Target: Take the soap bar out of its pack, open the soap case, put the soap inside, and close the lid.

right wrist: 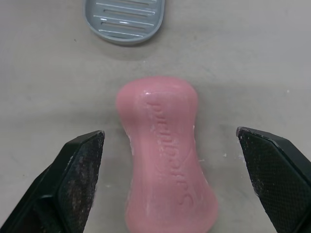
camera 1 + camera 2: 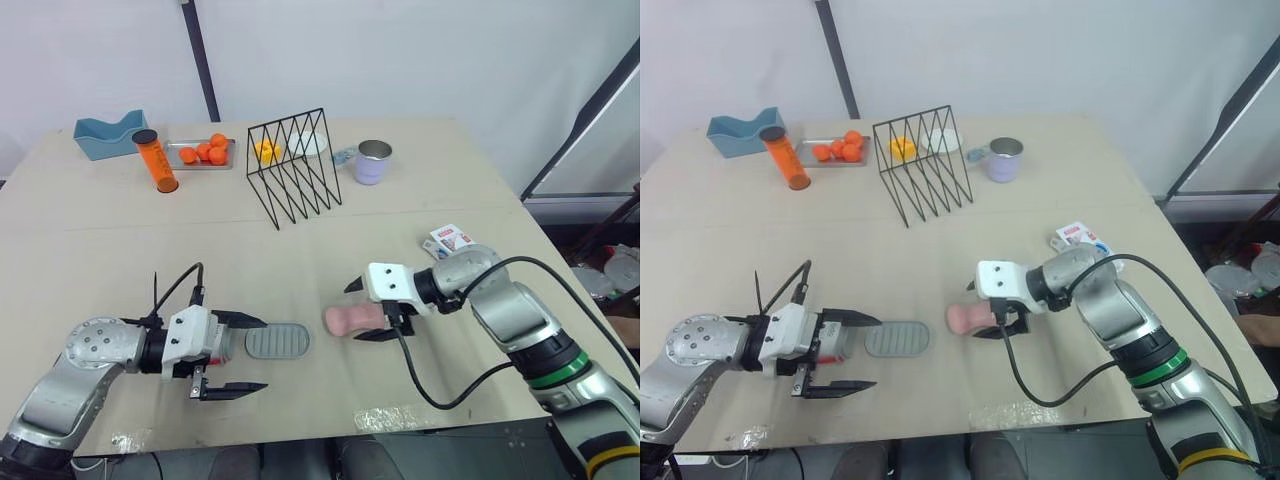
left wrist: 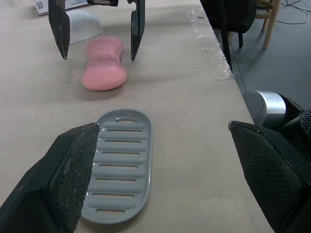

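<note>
Pink soap bar [image 1: 165, 150], waisted and embossed, lies bare on the beige tabletop [image 2: 450, 210], so you can treat the unwrapping as done. The small white and red printed carton [image 2: 452, 238] beside the right forearm is probably its pack, set well away from the work.

Your right gripper [image 2: 358, 312] is spread wide and straddles the soap across its width. Both black fingers stand clear of its sides, touching nothing. I judge this is a lined-up pinch: the soap runs lengthwise between the fingers, so closing would catch it on its long flanks.

The grey slotted oval soap tray [image 3: 119, 165] lies flat with its slats up and uncovered, just beside the soap with a short gap of table between them. I take it for the open base of the case.

Your left gripper [image 2: 262, 354] is also unclenched and empty. The tray's near end sits between its fingers, closer to one than the other. It looks placed to steady the tray while the soap comes across.

The soap's surface looks slick, so square the pinch before you lift.
</note>
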`<action>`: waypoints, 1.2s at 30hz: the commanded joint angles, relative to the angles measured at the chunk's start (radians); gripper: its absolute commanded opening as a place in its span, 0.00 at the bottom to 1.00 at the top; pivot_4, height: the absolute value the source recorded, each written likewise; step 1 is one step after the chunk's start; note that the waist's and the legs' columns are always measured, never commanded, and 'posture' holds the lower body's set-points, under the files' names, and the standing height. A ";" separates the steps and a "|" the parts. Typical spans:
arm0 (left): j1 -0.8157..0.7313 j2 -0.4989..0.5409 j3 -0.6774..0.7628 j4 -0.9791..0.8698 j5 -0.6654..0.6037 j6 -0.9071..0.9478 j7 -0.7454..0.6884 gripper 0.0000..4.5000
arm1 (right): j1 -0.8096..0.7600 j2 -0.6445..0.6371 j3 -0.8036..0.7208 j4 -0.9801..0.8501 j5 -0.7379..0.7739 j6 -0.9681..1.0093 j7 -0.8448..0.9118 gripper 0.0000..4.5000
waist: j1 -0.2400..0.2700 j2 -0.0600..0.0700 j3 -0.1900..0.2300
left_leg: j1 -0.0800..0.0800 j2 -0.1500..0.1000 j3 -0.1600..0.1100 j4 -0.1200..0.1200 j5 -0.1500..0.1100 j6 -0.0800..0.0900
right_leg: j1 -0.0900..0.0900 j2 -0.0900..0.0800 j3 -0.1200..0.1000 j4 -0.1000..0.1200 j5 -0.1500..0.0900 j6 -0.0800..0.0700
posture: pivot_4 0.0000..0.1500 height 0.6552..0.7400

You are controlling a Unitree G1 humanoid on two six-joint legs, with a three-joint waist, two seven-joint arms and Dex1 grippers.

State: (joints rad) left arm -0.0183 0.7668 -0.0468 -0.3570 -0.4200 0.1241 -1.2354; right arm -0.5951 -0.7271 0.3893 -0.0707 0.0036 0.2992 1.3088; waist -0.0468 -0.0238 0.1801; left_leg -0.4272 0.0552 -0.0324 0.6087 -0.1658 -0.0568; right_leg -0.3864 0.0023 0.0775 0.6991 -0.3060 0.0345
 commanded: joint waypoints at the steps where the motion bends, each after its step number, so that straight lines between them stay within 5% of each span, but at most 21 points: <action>1: -0.007 -0.007 -0.012 -0.027 0.011 -0.019 0.015 1.00 | -0.018 -0.013 -0.012 -0.026 -0.003 -0.002 0.003 1.00 | 0.000 0.000 0.000 | 0.000 0.000 0.000 0.000 0.000 0.000 | 0.000 0.000 0.000 0.000 0.000 0.000 | 1.00 1.00; 16: -0.018 -0.023 -0.038 -0.043 0.018 -0.027 0.034 1.00 | -0.018 0.004 0.008 -0.047 -0.017 0.026 -0.009 1.00 | 0.000 0.000 0.000 | 0.000 0.000 0.000 0.000 0.000 0.000 | 0.000 0.000 0.000 0.000 0.000 0.000 | 1.00 1.00; 20: -0.016 -0.023 -0.040 -0.048 0.022 -0.025 0.041 1.00 | -0.016 0.005 0.010 -0.042 -0.023 0.024 -0.010 0.73 | 0.000 0.000 0.000 | 0.000 0.000 0.000 0.000 0.000 0.000 | 0.000 0.000 0.000 0.000 0.000 0.000 | 1.00 1.00; 36: -0.025 -0.023 -0.048 -0.053 0.024 -0.019 0.061 1.00 | -0.017 0.015 0.036 -0.025 -0.035 0.030 -0.006 0.73 | 0.000 0.000 0.000 | 0.000 0.000 0.000 0.000 0.000 0.000 | 0.000 0.000 0.000 0.000 0.000 0.000 | 1.00 1.00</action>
State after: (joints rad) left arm -0.0394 0.7410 -0.1026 -0.3726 -0.3929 0.1155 -1.1822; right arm -0.5967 -0.7163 0.4287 -0.0823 -0.0290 0.3308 1.3027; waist -0.0468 -0.0238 0.1801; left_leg -0.4270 0.0553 -0.0324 0.6087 -0.1658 -0.0568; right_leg -0.3864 0.0023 0.0775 0.6991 -0.3060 0.0344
